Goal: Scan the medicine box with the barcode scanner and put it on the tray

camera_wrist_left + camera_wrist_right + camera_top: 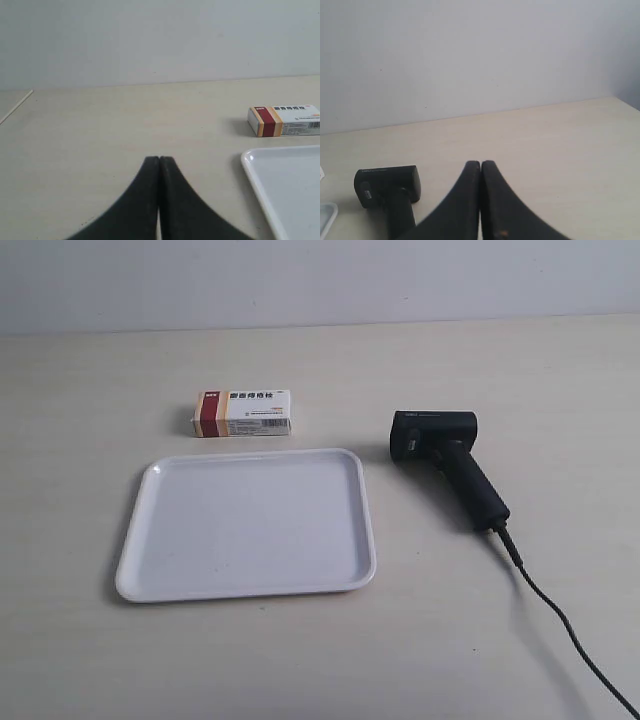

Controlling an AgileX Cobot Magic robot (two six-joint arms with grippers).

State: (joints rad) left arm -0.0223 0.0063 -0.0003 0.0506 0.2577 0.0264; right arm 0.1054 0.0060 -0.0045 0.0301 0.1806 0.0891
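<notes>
The medicine box [243, 412] lies flat on the table just behind the white tray [160, 570], its red and tan band at the exterior view's left. To the right lies the black barcode scanner [445, 462], head toward the box, its cable trailing off to the lower right. No arm shows in the exterior view. My left gripper [159, 159] is shut and holds nothing; the medicine box [285, 120] and a corner of the tray [260, 185] lie ahead and to its side. My right gripper [480, 163] is shut too, with the barcode scanner [387, 187] lying beside it, apart.
The pale table [320, 650] runs back to a plain light wall [320, 280]. The scanner's cable [570, 635] crosses the table toward the exterior view's lower right corner. A table edge [17, 106] shows in the left wrist view.
</notes>
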